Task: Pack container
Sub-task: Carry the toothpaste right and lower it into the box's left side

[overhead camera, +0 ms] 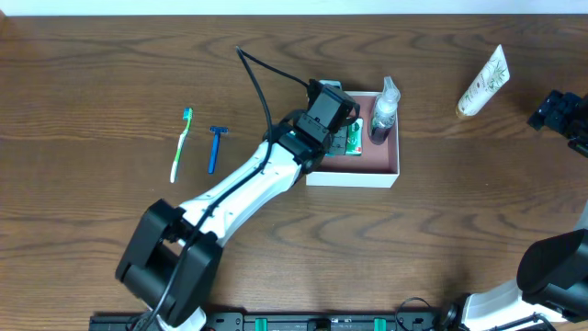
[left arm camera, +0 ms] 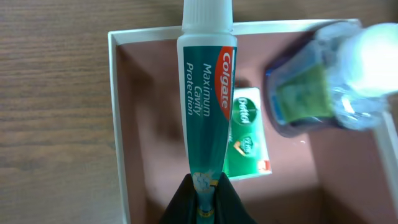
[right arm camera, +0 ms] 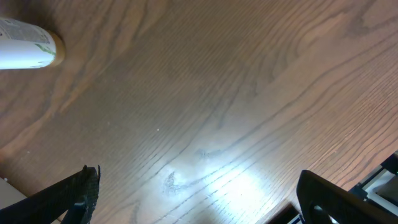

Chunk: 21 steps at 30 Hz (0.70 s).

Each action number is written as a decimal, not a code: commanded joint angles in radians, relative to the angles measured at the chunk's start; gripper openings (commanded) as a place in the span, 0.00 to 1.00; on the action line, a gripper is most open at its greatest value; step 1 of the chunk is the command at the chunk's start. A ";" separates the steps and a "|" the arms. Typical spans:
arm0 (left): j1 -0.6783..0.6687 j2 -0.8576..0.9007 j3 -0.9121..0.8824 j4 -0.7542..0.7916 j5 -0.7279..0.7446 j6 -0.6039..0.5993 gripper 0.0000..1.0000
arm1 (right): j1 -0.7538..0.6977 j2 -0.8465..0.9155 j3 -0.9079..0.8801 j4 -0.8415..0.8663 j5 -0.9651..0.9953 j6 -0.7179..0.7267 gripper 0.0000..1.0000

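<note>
The container (overhead camera: 354, 177) sits just right of the table's centre, with a green soap packet (left arm camera: 249, 137) in its middle and a bottle (overhead camera: 383, 115) taking up its far-right part. Over its left side the left gripper (left arm camera: 207, 186) pinches a toothpaste tube (left arm camera: 208, 99). A toothbrush (overhead camera: 181, 144) and a razor (overhead camera: 216, 147) lie well to the left. A white tube (overhead camera: 483, 81) lies far right, near the wide-open right gripper (right arm camera: 199, 199).

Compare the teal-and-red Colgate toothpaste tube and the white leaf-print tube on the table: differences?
The teal-and-red Colgate tube is pinched at its crimped end by the left gripper; the white leaf-print tube lies loose on the wooden table. The Colgate tube is over the pink-lined white box; the white one is outside it. Both are squeeze tubes.
</note>
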 commanded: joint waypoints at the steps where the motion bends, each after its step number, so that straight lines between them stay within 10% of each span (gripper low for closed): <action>1: 0.003 0.024 0.016 0.020 -0.071 -0.012 0.08 | -0.005 0.000 -0.002 0.002 0.003 0.014 0.99; 21: 0.003 0.076 0.016 -0.013 -0.086 -0.028 0.13 | -0.005 0.000 -0.002 0.002 0.003 0.014 0.99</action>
